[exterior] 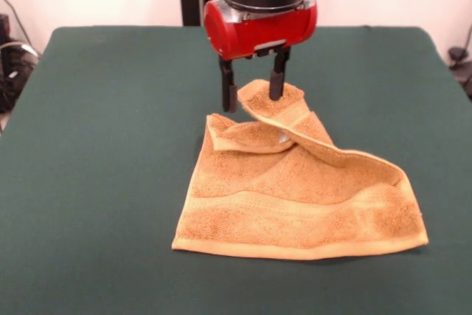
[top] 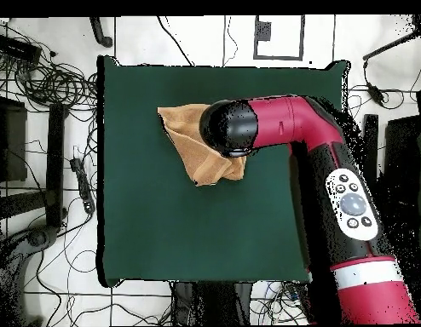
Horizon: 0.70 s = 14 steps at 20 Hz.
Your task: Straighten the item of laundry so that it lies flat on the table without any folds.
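I see the towel [exterior: 295, 197] lying on the green desk [exterior: 103, 145]. In the front view it sits near the middle of the desk, a bit toward the right edge. Its near edge lies flat and straight on the desk. The far part is not flat. One far corner is lifted up and folded over the rest, so a thick fold runs across the towel from the far side down to the right. A small white tag [exterior: 283, 138] peeks out under that fold.

My arm [top: 333, 162] is red and black. It comes down over the far part of the towel. The fingers [exterior: 251, 92] are two dark prongs that point straight down. They stand a little way apart. In the front view, the right prong shows in front of the lifted corner, and the left prong sits just beside it at the edge of the cloth. The cloth is not pinched between them.

In the overhead view the arm reaches across the desk from the right edge. Its round black end covers part of the towel [top: 184, 128]. The towel shows to the left of that end and a bit below it, closer to the top edge of the desk [top: 163, 230] than to the bottom edge.
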Available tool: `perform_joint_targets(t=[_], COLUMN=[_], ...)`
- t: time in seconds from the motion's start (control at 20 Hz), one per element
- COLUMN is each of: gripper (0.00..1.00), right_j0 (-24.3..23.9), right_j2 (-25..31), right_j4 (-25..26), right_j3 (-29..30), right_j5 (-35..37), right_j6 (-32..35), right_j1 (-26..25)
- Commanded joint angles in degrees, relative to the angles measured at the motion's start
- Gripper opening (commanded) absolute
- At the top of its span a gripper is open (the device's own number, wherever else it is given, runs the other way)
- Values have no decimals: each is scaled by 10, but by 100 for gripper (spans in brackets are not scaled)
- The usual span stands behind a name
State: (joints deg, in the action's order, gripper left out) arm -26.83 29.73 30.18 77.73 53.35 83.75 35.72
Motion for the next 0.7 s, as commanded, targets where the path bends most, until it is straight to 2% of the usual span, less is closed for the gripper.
perform_joint_targets(t=[0.05, 0.7], gripper=[100, 100], right_j0=[10, 18], right_j2=[33, 34], right_j4=[24, 38], right_j3=[34, 39], right_j5=[32, 26], right_j6=[-130, -120], right_j1=[-52, -62])
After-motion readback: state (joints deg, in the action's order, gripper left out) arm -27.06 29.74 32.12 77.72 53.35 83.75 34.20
